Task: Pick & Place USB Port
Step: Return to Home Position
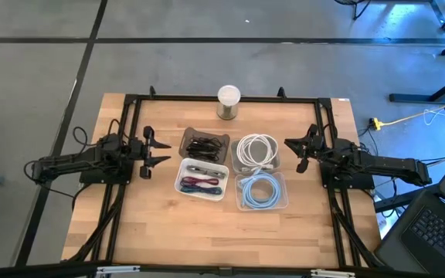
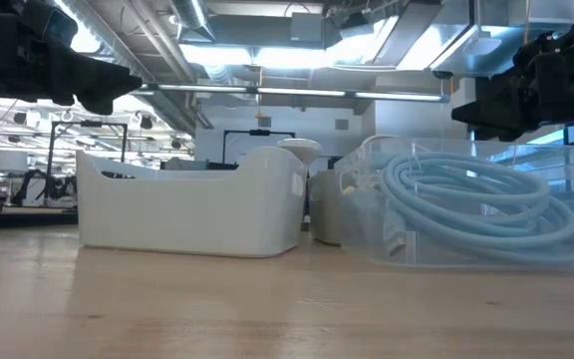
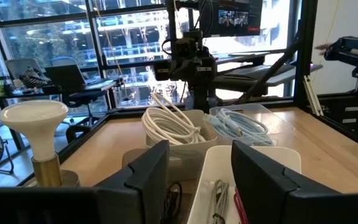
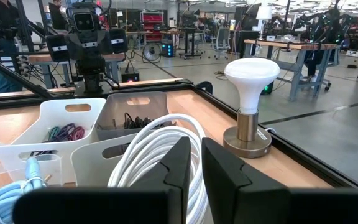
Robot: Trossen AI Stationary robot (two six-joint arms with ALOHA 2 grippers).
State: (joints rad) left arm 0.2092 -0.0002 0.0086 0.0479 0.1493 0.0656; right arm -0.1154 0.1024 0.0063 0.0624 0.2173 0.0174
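The left gripper (image 1: 151, 152) is hanging over the left side of the table (image 1: 168, 232), its fingers (image 3: 145, 174) standing partly open and gripping nothing. Just beside it, two bins are sitting one behind the other: the dark bin (image 1: 185, 142) at the back is holding the black cables (image 1: 207, 145), and the white bin (image 1: 180, 182) at the front is holding the purple and red cables (image 1: 204, 184). A lamp (image 1: 229, 100) is standing upright behind the bins, near the table's far edge. Further right, a coil of white cable (image 1: 256, 148) is resting in a pale bin (image 4: 95, 168), and in front of it a clear bin (image 1: 284, 202) is holding a coiled light blue cable (image 1: 259, 191). The right gripper (image 1: 293, 153) is hovering just beside those two bins – its fingers are sitting all but closed, with only a thin slit between them, and are carrying nothing.
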